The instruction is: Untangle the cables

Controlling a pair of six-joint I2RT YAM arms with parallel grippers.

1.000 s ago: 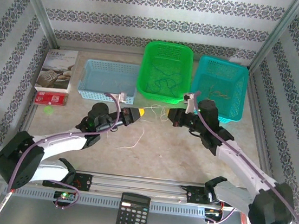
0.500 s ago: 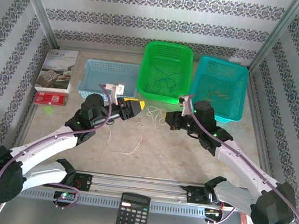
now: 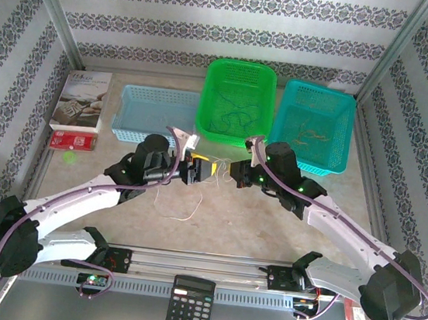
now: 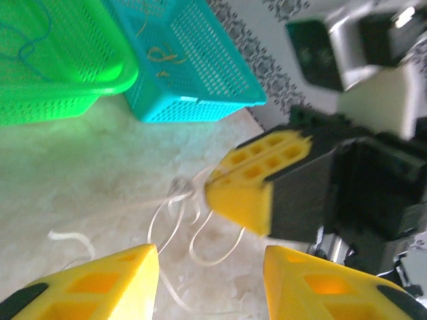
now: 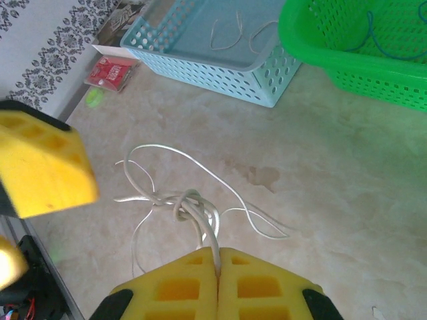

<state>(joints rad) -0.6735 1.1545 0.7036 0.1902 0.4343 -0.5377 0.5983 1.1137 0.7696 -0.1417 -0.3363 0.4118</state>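
Near the middle of the table (image 3: 268, 229), the right fingers (image 5: 177, 290) are clenched on a strand of the white cables (image 5: 190, 203) while the left fingers (image 4: 107, 283) stand spread and empty; grabbing the knot itself, then pulling, would likely tighten it.

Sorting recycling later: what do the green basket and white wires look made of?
Green basket: likely moulded plastic; glossy rim, perforated walls. White wires: probably plastic-sheathed; smooth, bending in soft loops.
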